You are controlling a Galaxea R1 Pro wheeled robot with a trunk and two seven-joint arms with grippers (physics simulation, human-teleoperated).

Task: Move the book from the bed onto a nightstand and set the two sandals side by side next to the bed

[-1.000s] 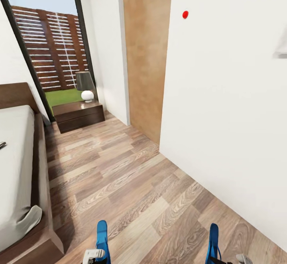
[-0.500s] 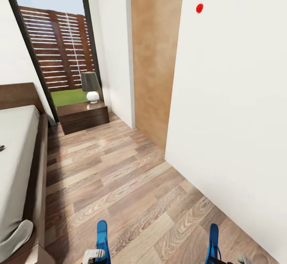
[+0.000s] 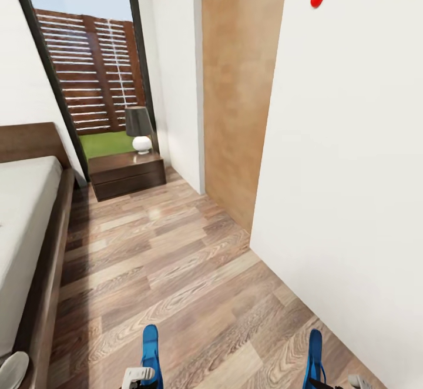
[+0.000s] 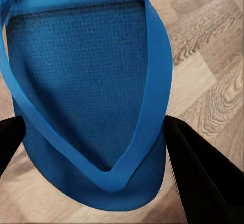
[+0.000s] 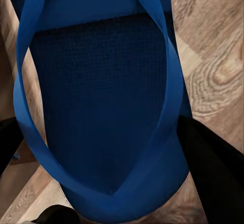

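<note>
home bedroom | bed (image 3: pixel 26 224) | nightstand (image 3: pixel 126 174) | lamp (image 3: pixel 140 129) | plank floor (image 3: pixel 176 271)

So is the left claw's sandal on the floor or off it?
Off the floor: the sandal sits between the left claw's fingers, with wood planks beneath.

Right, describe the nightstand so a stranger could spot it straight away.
Find the tall dark-framed window at the far end of the wood floor, past the bed. The nightstand sits low at its foot, beside the headboard. It is the one dark brown cabinet carrying a grey-shaded lamp with a round white base.
</note>
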